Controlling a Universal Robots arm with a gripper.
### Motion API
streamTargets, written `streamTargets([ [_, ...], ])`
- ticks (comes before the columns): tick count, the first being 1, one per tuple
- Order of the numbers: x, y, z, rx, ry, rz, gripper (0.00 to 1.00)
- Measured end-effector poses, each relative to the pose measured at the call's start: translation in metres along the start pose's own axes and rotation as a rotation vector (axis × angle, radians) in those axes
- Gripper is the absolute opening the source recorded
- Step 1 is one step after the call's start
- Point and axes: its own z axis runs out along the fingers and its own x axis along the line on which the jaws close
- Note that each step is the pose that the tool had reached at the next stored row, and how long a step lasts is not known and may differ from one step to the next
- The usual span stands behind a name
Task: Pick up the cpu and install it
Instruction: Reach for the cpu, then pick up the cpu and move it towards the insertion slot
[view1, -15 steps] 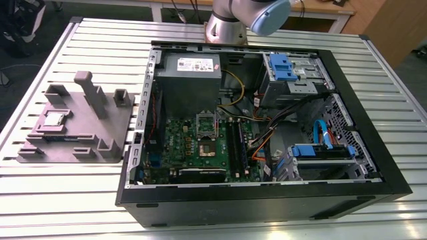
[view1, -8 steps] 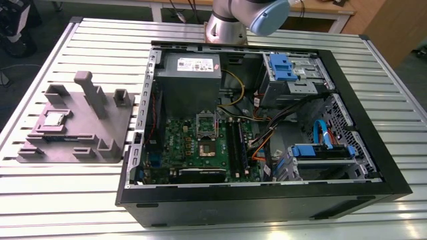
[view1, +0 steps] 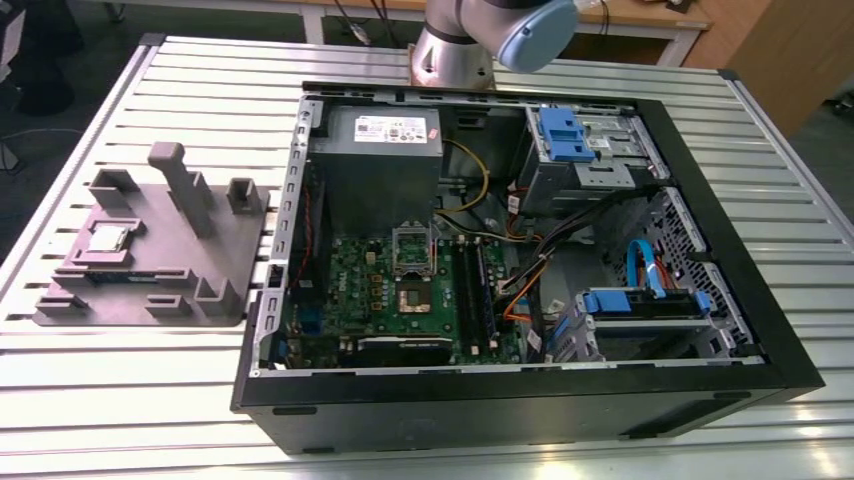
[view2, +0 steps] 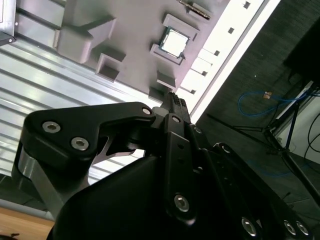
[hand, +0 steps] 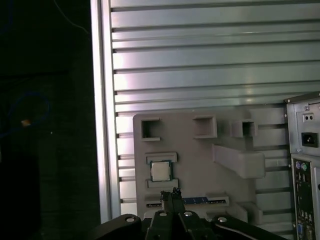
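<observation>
Cpu (view1: 107, 238) lay flat, metal lid up, in a shallow nest on the grey fixture (view1: 200, 270). The fixture sat on the slatted counter (view1: 134, 400), at the exterior view's left of the open computer case (view1: 747, 330).

In both wrist views, low blocks flanked two sides of the cpu (hand: 160, 171); the other two sides looked open. A blue-labelled strip (hand: 195, 200) lay just beside it on the same fixture.

Gripper (hand: 172, 194) hung above the fixture, clear of the cpu. Its fingertips were drawn together with nothing between them.

Handling, judged:
- light, thin and rigid, so little squeeze needed
- smooth lid likely slippery
- underside contacts probably fragile

Best hold seemed the two open edges at the pale rim, kept level. Empty socket (view1: 411, 290) on the board was well apart from the cpu.
</observation>
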Motion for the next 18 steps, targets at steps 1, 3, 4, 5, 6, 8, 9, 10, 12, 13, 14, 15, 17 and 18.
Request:
streamTargets([
  [1,0.0025,-0.0002,0.0002,0.0,0.0003,0.0,0.1],
  [3,0.005,-0.0004,0.0003,-0.0001,0.0006,0.0,0.1],
  [4,0.0049,-0.0004,0.0003,-0.0002,0.0005,0.0,0.1],
  [5,0.0049,-0.0004,0.0003,-0.0002,0.0005,0.0,0.1],
  [6,0.0049,-0.0004,0.0003,-0.0002,0.0006,0.0,0.1],
  [8,0.005,-0.0004,0.0002,-0.0002,0.0009,0.0,0.1],
  [9,0.005,-0.0004,0.0002,-0.0002,0.001,0.0,0.1],
  [10,0.005,-0.0004,0.0003,-0.0003,0.001,0.0,0.1],
  [12,0.005,-0.0004,0.0002,-0.0002,0.0011,0.0,0.1],
  [13,0.005,-0.0004,0.0002,-0.0003,0.0011,0.0,0.1],
  [14,0.005,-0.0004,0.0003,-0.0003,0.0011,0.0,0.1],
  [15,0.005,-0.0004,0.0002,-0.0003,0.0011,0.0,0.1],
  [17,0.005,-0.0004,0.0002,-0.0004,0.0012,0.0,0.1],
  [18,0.005,-0.0004,0.0002,-0.0003,0.0013,0.0,0.11],
])
